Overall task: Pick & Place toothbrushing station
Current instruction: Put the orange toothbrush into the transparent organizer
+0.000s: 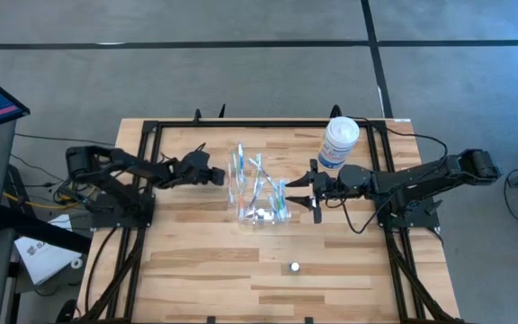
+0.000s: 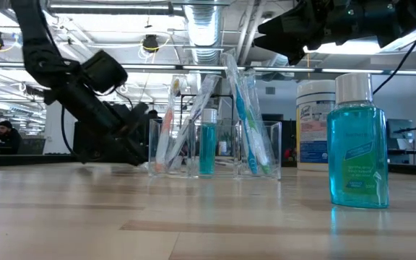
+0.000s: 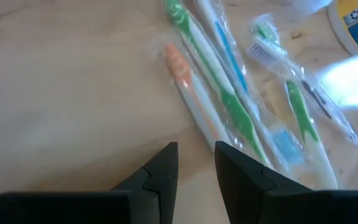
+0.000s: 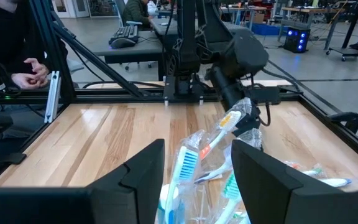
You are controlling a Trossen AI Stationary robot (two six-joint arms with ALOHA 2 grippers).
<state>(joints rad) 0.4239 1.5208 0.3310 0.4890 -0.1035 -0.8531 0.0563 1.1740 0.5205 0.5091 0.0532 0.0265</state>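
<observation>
A wooden table point(image 1: 196, 270) seen from above, with a dark robot arm reaching in from each side toward its middle. In the centre stands a clear plastic cup point(image 1: 261, 193) holding a bundle of thin toothbrushes point(image 1: 257, 175), most of them white with blue or green, each in a clear wrapper. In the table-level view the cup point(image 2: 215, 148) looks like a clear holder with upright sections, the brushes point(image 2: 248, 119) leaning in it, and a small clear tube point(image 2: 207, 141) with blue contents stands upright in the middle section.

The left gripper point(image 1: 216, 173) sits just beside the cup on its left. In its own wrist camera its two dark fingers point(image 3: 166, 171) stand a little apart, with nothing between them, just short of the wrapped toothbrushes point(image 3: 229, 93).

The right gripper point(image 1: 302, 191) hovers well above the table, up by the brush tops to the right of the cup. In its wrist camera its fingers point(image 4: 142, 168) are spread wide, and the brush heads point(image 4: 188, 165) rise in the gap between them without being clamped.

A large white tub point(image 1: 338, 142) with a blue label stands near the far right corner of the table. A small bottle point(image 2: 357, 148) of blue-green liquid with a white cap stands near the front edge, well apart from the cup.

A person's hand point(image 4: 27, 71) shows beyond the front edge of the table
</observation>
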